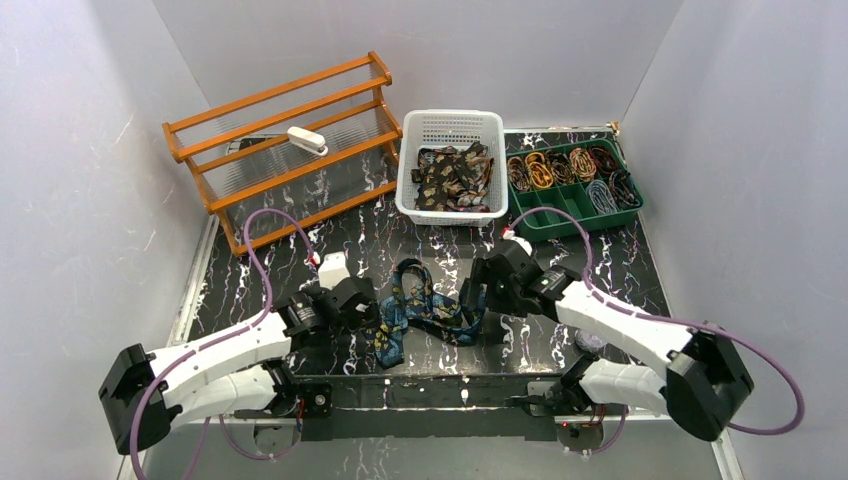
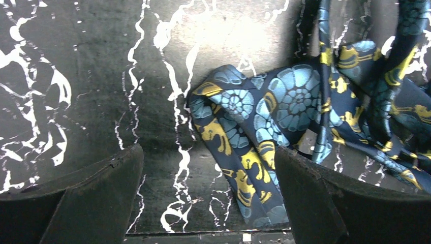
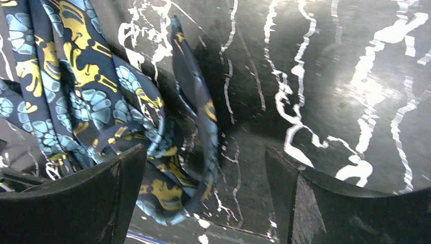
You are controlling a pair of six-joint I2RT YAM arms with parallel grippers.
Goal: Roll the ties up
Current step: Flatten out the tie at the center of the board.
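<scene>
A dark blue paisley tie [image 1: 425, 310] with teal and gold lies crumpled on the black marbled table between my two grippers. My left gripper [image 1: 368, 305] is open at the tie's left end; in the left wrist view the wide end of the tie [image 2: 254, 147] lies between the open fingers [image 2: 96, 188], close to the right one. My right gripper [image 1: 478, 298] is open at the tie's right end; in the right wrist view a fold of the tie [image 3: 167, 183] lies beside the left finger [image 3: 96, 198].
A white basket [image 1: 452, 128] with brown paisley ties [image 1: 455, 178] stands at the back centre. A green tray [image 1: 530, 222] with coiled cords [image 1: 560, 170] is at the back right. An orange wooden rack [image 1: 290, 140] stands at the back left.
</scene>
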